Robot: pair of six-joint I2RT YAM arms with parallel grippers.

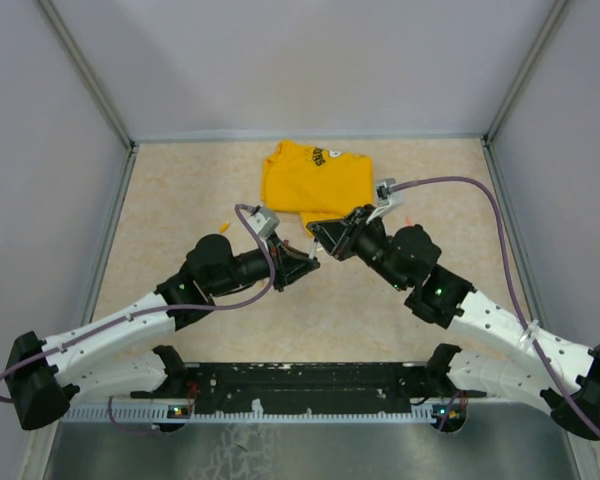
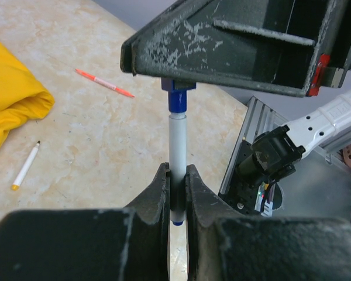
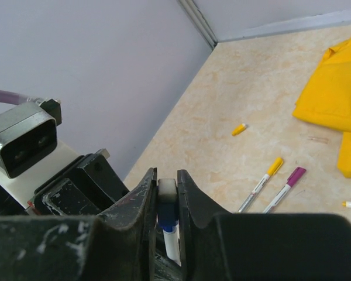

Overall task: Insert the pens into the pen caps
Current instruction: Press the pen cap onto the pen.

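Observation:
My left gripper (image 2: 176,175) is shut on a white-barrelled pen (image 2: 177,146) that stands upright between its jaws. The pen's top end sits in a blue pen cap (image 2: 176,96), right under the right gripper's body. In the right wrist view my right gripper (image 3: 167,181) is shut on that blue cap (image 3: 167,213), whose white end shows between the jaws, with the pen's barrel (image 3: 172,246) below it. From above, the left gripper (image 1: 305,262) and right gripper (image 1: 320,232) meet tip to tip at the table's middle, just in front of the shirt.
A folded yellow T-shirt (image 1: 315,180) lies behind the grippers. A loose yellow cap (image 3: 239,129), a yellow-capped pen (image 3: 261,183) and a magenta-capped pen (image 3: 285,188) lie on the table. An orange-red pen (image 2: 105,83) and a white pen with a yellow end (image 2: 25,167) lie near the shirt.

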